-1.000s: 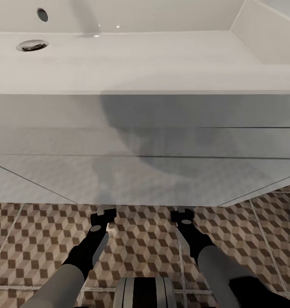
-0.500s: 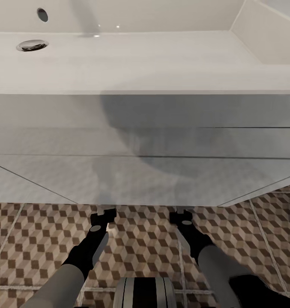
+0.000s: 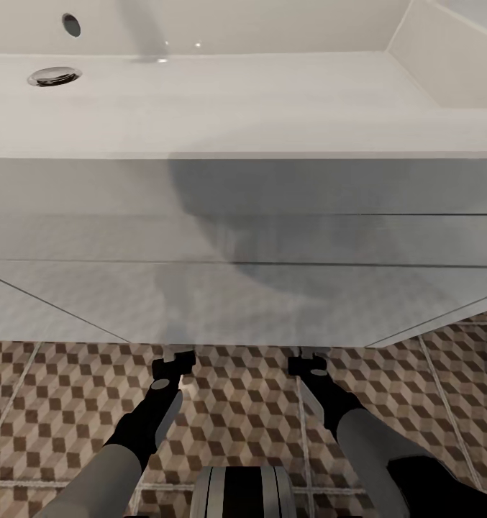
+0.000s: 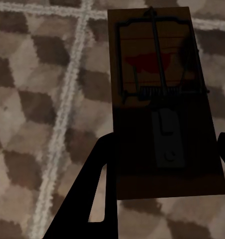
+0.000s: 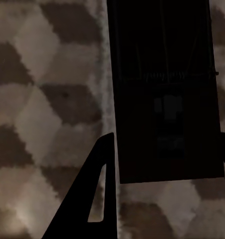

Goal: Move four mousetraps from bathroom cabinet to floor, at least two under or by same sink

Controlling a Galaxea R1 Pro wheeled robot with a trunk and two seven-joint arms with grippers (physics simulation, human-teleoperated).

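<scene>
Each wrist view has a brown wooden mousetrap with dark metal parts held flat just over the cube-patterned bathroom floor (image 3: pixel 56 403). My left gripper (image 4: pixel 166 137) is shut on one mousetrap (image 4: pixel 162 99), its fingers pressing the board's long edges. My right gripper (image 5: pixel 167 137) is shut on another mousetrap (image 5: pixel 162 74), which lies in deep shadow. In the head view both arms reach low under the front of the white vanity, where the left gripper (image 3: pixel 175 357) and right gripper (image 3: pixel 306 360) are half hidden by its lower edge. The white sink (image 3: pixel 200 101) lies above. The cabinet is in view below it.
The white wall-hung vanity (image 3: pixel 236 244) spans the head view in front of me, with the chrome drain (image 3: pixel 54 75) in the basin at the far left. Patterned tiles run along its foot on both sides of my arms. My base (image 3: pixel 243 493) shows at the bottom.
The right forearm has shifted slightly to the right and the right gripper has edged a little further under the vanity. The left arm and the camera have stayed still.
</scene>
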